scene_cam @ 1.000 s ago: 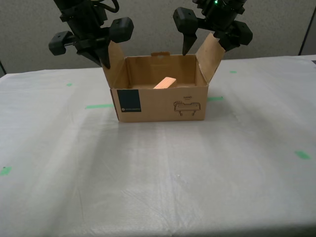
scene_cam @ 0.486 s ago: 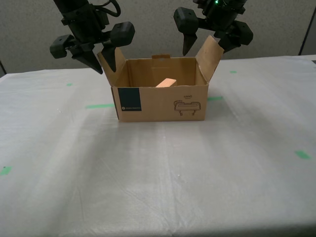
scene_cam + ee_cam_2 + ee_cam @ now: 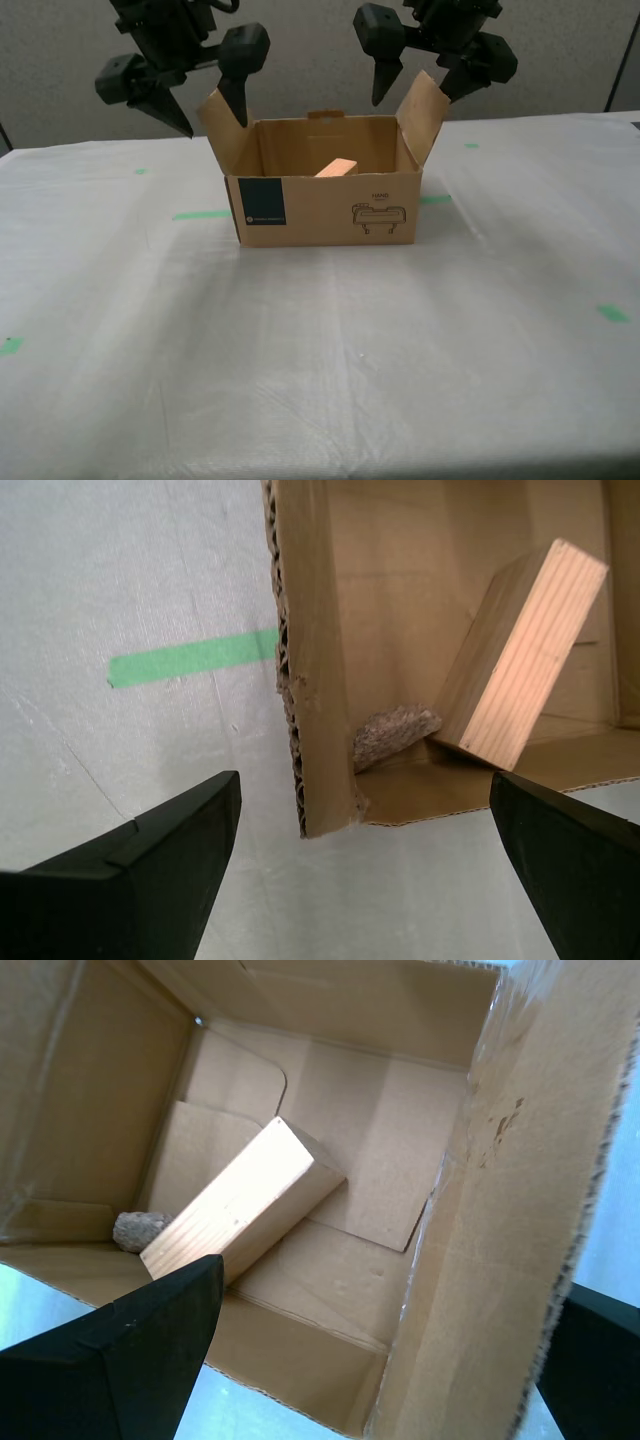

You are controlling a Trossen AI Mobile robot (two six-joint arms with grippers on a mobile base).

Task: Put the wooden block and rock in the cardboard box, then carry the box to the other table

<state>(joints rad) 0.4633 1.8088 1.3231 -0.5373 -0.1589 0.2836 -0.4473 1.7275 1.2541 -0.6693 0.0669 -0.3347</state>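
Both items already lie inside the brown corrugated cardboard box (image 3: 320, 205), which stands on the wrinkled pale grey-white table (image 3: 320, 350) marked with pieces of green tape (image 3: 190, 657). The pale tan rectangular wooden block (image 3: 245, 1200) leans tilted across the box floor. The small rough brownish-grey rock (image 3: 395, 732) sits at its lower end, in the corner against the side wall, on the exterior view's left.

The first gripper (image 3: 412, 98) hangs over the upturned side flap on the exterior view's right, with its jaws spread wide and one finger on either side of the cardboard. The second gripper (image 3: 212, 125) hangs likewise over the opposite flap, also parted and gripping nothing. Neither finger pair appears to touch the flaps.

With loading done and the box on the taped sheet, the task looks close to finished.

If the box must be lifted again, it will probably handle as a light but flexible load. Corrugated flaps bend at their creases, so a pinch high on a flap could fold it rather than raise the carton. A hold low on each flap, close to the stiff side wall, should serve better, with both arms rising together. The loose block and rock could slide if the box tilts.
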